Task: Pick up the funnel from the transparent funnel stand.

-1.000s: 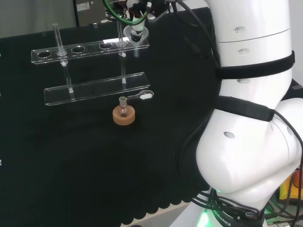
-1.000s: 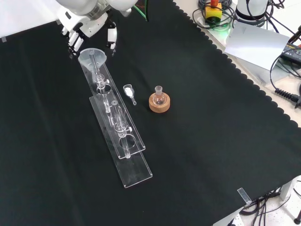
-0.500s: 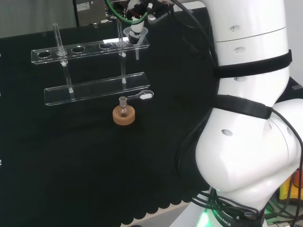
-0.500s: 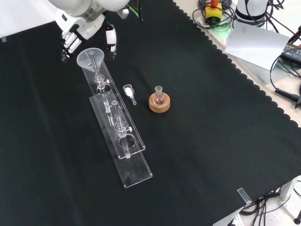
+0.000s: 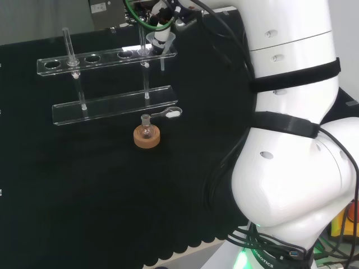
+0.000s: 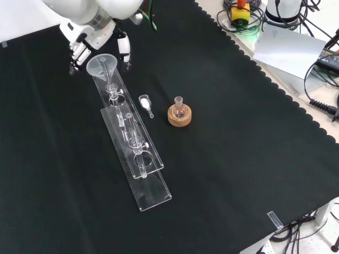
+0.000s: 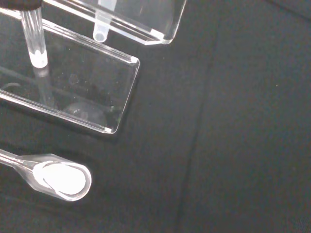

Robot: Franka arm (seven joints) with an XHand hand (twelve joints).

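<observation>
While the funnel stand (image 6: 130, 135) keeps its place on the surface (image 6: 222, 174), the hand (image 6: 90, 37) has crept a little down and left in the front view since a second ago. Its fingers (image 6: 124, 48) curl on either side of the funnel (image 6: 102, 64), which sits at the stand's end nearest the hand; contact is unclear.

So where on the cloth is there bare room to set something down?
In the front view, the wide cloth right of the flask on its cork ring and below the funnel stand is bare. It is crowded near the hand, funnel and scoop.
</observation>
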